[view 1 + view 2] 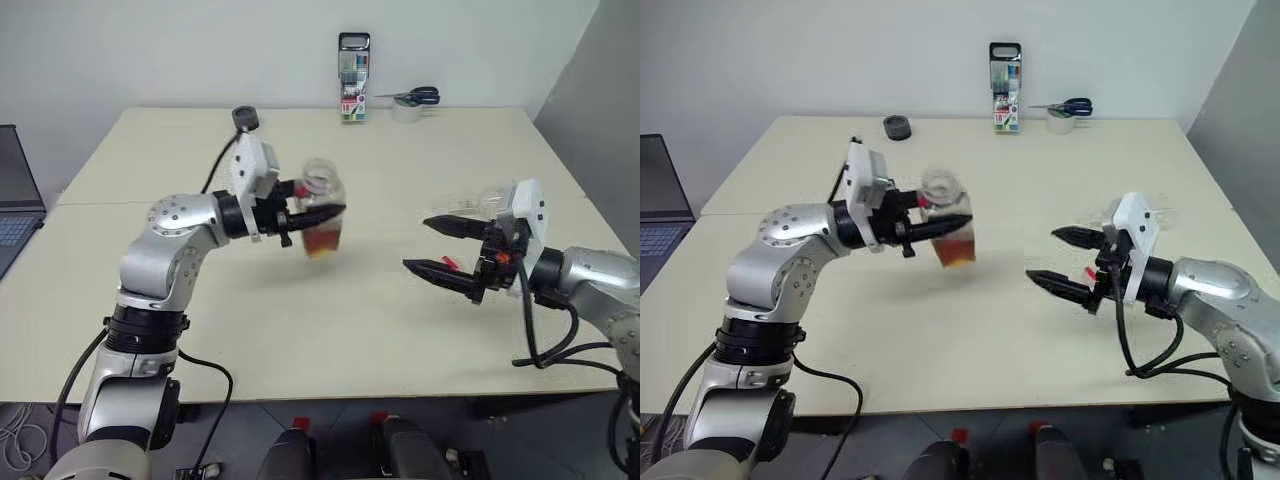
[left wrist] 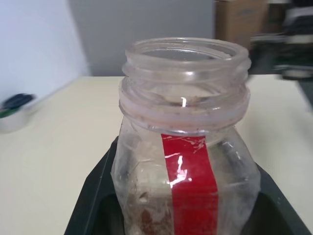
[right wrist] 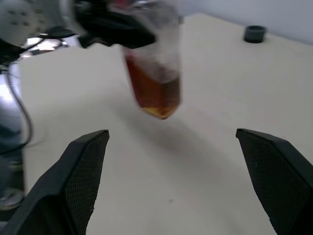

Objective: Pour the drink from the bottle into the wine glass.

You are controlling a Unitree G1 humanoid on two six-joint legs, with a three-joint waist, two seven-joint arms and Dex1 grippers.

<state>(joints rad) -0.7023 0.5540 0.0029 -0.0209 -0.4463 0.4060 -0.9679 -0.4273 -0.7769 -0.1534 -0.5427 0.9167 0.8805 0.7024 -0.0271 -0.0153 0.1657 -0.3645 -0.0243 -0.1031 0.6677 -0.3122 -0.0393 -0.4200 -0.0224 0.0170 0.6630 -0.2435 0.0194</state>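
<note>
Beige table (image 1: 330,330) under wide-spread right gripper (image 1: 440,246), left gripper (image 1: 312,215) clamping bottle (image 1: 322,215), white wall (image 1: 200,50) behind.

No wording can be read anywhere. The red-and-white label strip (image 2: 190,183) on the small clear plastic bottle (image 2: 186,142) is a plain band without letters. The printing on the tall marker pack with black handle (image 1: 353,80) at the far edge of the beige table (image 1: 300,330) is too small to make out.
</note>
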